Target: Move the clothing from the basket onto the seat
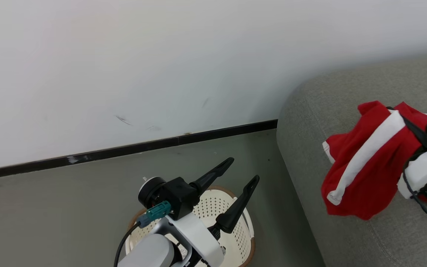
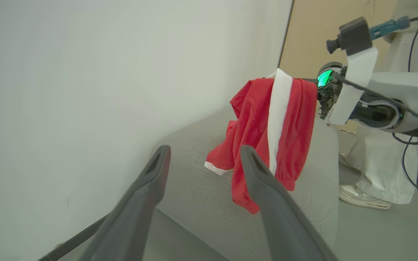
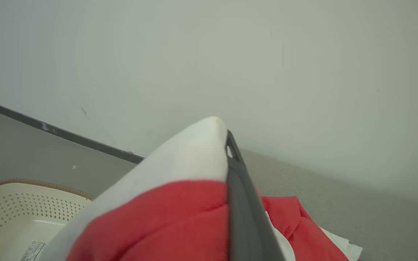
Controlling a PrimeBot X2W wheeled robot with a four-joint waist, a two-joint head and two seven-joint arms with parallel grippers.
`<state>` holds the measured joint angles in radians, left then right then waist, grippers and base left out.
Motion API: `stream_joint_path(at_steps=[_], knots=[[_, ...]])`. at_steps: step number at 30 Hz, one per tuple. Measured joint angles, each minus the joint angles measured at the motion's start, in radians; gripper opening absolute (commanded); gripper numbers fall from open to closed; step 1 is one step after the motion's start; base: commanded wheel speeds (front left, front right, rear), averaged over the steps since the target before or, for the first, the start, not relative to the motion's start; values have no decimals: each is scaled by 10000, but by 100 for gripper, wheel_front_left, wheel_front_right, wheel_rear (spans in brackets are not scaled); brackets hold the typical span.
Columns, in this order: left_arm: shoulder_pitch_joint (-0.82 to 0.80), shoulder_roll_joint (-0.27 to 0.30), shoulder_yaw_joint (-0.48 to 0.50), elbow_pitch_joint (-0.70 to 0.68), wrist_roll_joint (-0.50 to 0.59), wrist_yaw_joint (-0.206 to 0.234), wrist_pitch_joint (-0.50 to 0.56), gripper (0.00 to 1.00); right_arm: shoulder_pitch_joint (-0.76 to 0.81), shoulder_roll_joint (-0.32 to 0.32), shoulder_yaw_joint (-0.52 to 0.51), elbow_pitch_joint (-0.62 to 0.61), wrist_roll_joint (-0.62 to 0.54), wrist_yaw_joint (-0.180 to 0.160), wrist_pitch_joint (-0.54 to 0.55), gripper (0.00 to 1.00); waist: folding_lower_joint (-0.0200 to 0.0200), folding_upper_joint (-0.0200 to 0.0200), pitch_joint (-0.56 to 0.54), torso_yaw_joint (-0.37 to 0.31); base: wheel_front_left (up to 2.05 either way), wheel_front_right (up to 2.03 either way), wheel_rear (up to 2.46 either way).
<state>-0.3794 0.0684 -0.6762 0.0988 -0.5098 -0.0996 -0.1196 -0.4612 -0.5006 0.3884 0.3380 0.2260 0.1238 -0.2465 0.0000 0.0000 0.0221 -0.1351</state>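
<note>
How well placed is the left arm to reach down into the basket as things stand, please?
Probably yes. The left gripper seems to hover open just above the basket, with nothing between them; its fingers point away towards the wall, so the wrist would have to tip down first.

The basket (image 1: 241,231) stands on the floor (image 1: 50,207) at the near middle, just left of the seat (image 1: 347,104). The wall (image 1: 161,74) lies behind both. The left gripper (image 1: 243,169) hangs above the basket. Over the seat, the garment (image 1: 365,167) hangs from the right gripper (image 1: 408,126). A person's shoe (image 2: 363,197) rests on the floor beyond the seat.
</note>
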Motion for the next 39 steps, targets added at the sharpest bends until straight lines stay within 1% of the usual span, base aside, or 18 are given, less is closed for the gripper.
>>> stream_joint_path(at_steps=[4,7,13,20,24,29,31,35,39], knots=[[4,-15,-198,40,4,-63,-96,100,583,-104,-1174,-128,-40,0,0,0,0,0,-40,-302,0,0,0],[6,-35,-349,81,2,-90,-144,100,1030,-113,-1820,-378,-249,0,-2,0,0,0,-73,-533,0,0,0],[9,-61,-675,113,-12,-102,-228,100,1831,-31,-2761,-1018,-566,0,-4,0,0,0,-137,-1008,0,0,0],[12,-88,-1020,130,-96,-176,-314,100,2731,205,-3557,-1766,-936,0,-4,0,0,0,-197,-1566,0,0,0],[13,-96,-1104,128,-96,-176,-328,100,2973,313,-3572,-2173,-968,0,2,0,0,0,-207,-1862,0,0,0],[13,-102,-1101,107,-92,-174,-403,100,2935,437,-2924,-2673,-911,0,19,0,0,0,-145,-2144,0,0,0],[13,-102,-1081,102,-88,-155,-401,100,2771,383,-2612,-2763,-901,0,94,0,0,0,-73,-2209,0,0,0],[14,-52,-920,44,17,21,-399,100,1733,67,-2128,-2826,-790,0,278,0,0,0,119,-2283,0,0,0],[13,56,-780,-102,119,171,-368,100,180,-280,-2092,-2842,-349,0,648,0,0,0,357,-2299,0,0,0]])
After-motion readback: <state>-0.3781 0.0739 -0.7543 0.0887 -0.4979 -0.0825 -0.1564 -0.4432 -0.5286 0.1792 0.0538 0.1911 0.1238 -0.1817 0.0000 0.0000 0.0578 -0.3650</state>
